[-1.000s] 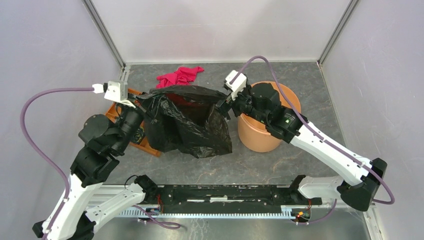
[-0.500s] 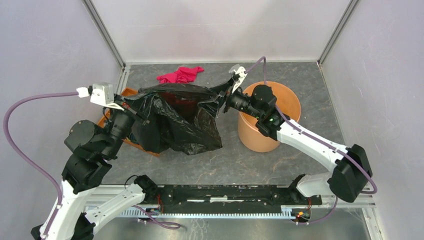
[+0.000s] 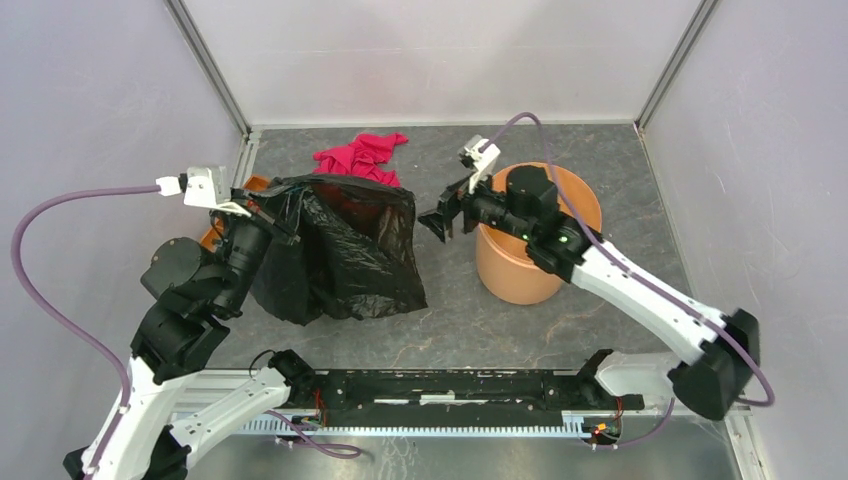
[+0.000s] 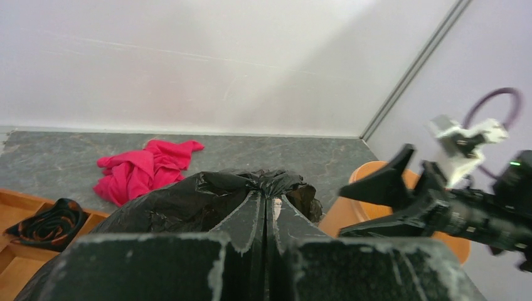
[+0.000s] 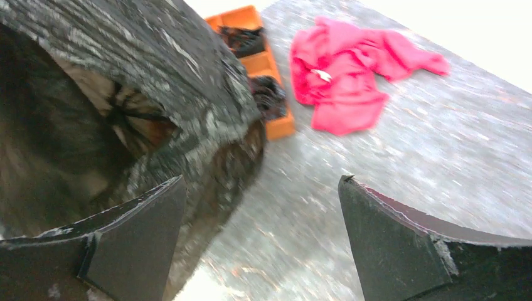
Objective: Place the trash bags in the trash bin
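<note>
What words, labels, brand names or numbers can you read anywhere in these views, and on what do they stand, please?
None can be read.
The trash bag, trash bin, pink-red cloth and orange tray bear no visible text.
A small white patch on the cloth is too blurred to read.

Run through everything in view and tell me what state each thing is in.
trash bag: pinched at its top, hanging, outside the trash bin
trash bin: upright, inside mostly hidden
left gripper: shut on trash bag
right gripper: open, holding nothing
pink cloth: crumpled on the table
orange tray: flat, dark items in two compartments
</note>
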Robot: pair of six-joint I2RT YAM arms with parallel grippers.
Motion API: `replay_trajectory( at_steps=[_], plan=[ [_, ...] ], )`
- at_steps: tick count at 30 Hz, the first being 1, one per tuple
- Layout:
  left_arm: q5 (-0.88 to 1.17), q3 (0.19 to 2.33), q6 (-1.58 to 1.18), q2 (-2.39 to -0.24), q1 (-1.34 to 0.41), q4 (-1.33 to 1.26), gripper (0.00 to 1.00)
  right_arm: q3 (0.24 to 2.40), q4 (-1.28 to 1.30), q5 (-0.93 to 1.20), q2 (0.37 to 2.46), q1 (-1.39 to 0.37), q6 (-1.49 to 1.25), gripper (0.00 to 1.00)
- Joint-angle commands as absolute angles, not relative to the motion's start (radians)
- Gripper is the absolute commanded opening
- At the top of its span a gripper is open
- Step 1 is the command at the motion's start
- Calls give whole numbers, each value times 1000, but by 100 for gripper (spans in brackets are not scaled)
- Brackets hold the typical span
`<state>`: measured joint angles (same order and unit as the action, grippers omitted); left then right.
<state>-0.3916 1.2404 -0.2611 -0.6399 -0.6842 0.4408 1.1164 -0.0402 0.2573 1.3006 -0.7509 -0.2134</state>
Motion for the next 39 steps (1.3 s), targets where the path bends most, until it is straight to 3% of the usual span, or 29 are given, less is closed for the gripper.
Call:
replay_trajectory(
  at_steps=[1,4,7,11,21,27,36,37,39],
  plan=[
    [-461,1235,-276,-670,-682,405,2,1147,266,-59,1147,-751,-66,98],
    [-492,1238,-258,-700,-682,401,2,1159,411,-240,1092,-751,-94,98],
    [-512,1226,-255,-710,-681,394,2,1149,496,-213,1072,-752,-72,94],
    [-492,1211,-266,-710,-683,384,2,1130,523,-7,1098,-754,-22,74],
    [-432,1227,-283,-708,-682,392,2,1143,538,-2,1163,-886,-7,28],
    [-399,1246,-287,-711,-683,398,2,1164,534,48,1167,-936,-26,8],
    [-240,1247,-230,-660,-682,334,2,1148,506,91,1149,-938,-44,1],
    [-236,1253,-228,-657,-682,334,2,1144,501,99,1148,-937,-44,3],
    [-225,1258,-226,-652,-683,334,2,1153,507,71,1144,-936,-45,22]
  ],
)
